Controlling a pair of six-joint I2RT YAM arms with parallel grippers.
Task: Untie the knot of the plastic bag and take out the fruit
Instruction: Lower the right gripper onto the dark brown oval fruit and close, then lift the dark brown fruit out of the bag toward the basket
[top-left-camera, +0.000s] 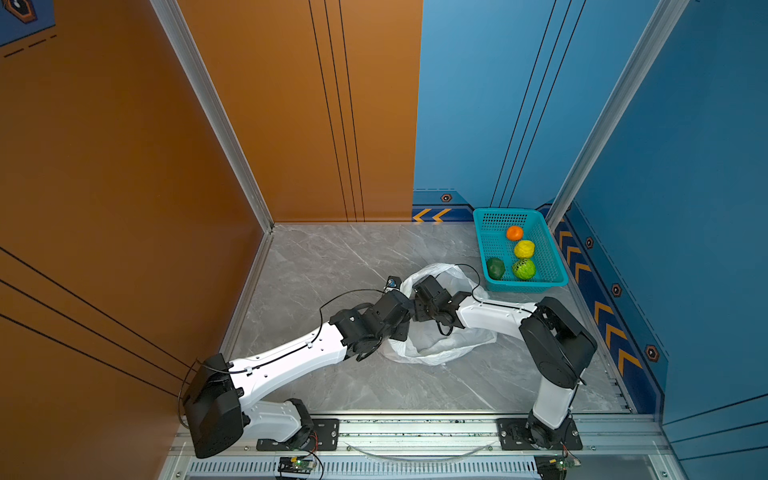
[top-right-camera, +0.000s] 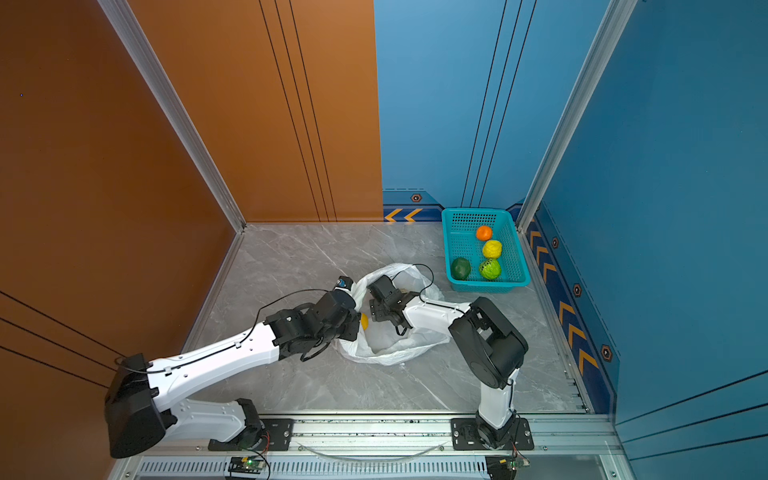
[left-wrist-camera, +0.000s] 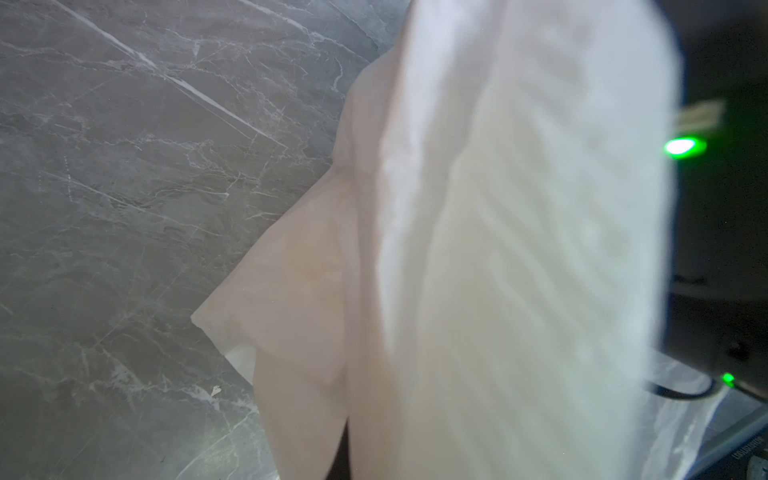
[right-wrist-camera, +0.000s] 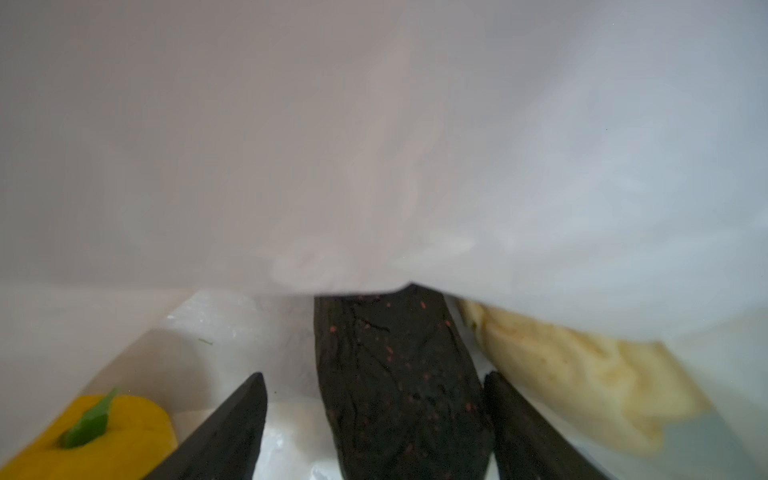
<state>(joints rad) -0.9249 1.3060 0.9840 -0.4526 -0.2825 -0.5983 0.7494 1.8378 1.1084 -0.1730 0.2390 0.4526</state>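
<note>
Crinkly translucent white plastic bag (top-left-camera: 440, 345), mouth open, lies near the teal perforated plastic basket (top-left-camera: 523, 286), which holds four fruits (top-left-camera: 524, 249). In the bag: near-black fruit (right-wrist-camera: 395, 332), yellow fruit (right-wrist-camera: 124, 440), cream bumpy fruit (right-wrist-camera: 561, 365). Jaws of the right gripper (right-wrist-camera: 374, 374) spread astride the near-black fruit; those of the left gripper (top-left-camera: 405, 316) pressed together at the bag's rim.

Top views look down; wrist views hug the plastic bag (left-wrist-camera: 498, 249).

Plastic bag (top-left-camera: 442, 347): white, translucent, crinkly; slumped mid-table (top-left-camera: 332, 266), mouth open.
Inside bag: near-black fruit (right-wrist-camera: 399, 374) w/ red specks; yellow fruit (right-wrist-camera: 112, 432) w/ green stem; cream bumpy fruit (right-wrist-camera: 561, 365).
In teal basket (top-left-camera: 525, 286), rt rear corner: orange fruit (top-left-camera: 514, 233), yellow bumpy fruit (top-left-camera: 524, 249), dk green fruit (top-left-camera: 495, 268), bright green scaly fruit (top-left-camera: 523, 269).
</note>
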